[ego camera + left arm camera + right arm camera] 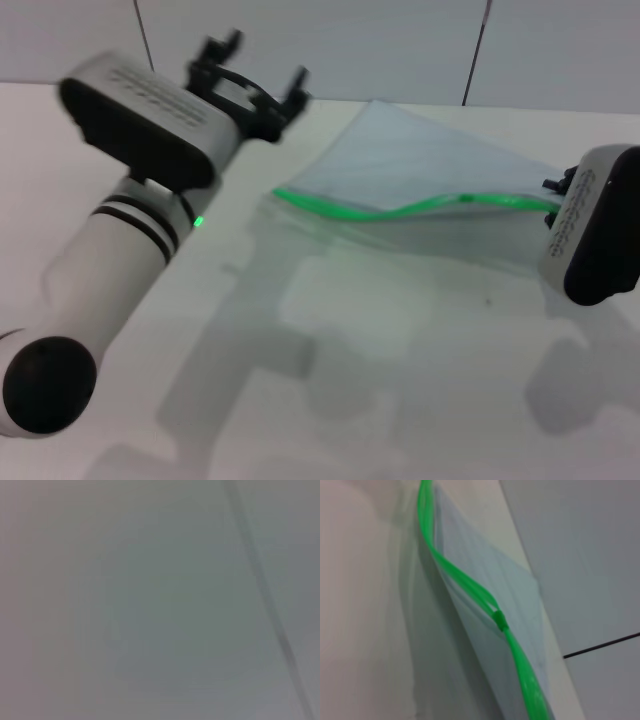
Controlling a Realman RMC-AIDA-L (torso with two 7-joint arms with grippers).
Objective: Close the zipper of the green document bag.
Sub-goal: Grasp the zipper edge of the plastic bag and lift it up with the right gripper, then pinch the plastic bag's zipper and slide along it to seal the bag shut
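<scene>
The green document bag (420, 165) is lying on the white bench (380, 380), its raised zipper (400, 212) running left to right along the near edge. The slider (499, 619) is sitting partway along, the track beyond it looking split apart, so closing appears underway. The right pincer (553, 200) is reaching the zipper's right end; whether it is clamped I cannot tell. The left pincer (250, 75) is hovering apart, just left of the bag. Next, the slider likely needs pulling along the open stretch.

Green document bag (420, 165): translucent pale blue-grey, plain. Zipper (400, 211): bright green strip with matching green slider (499, 619). Tabletop (380, 380) white; left pincer (255, 75) black on a white arm banded in black.
</scene>
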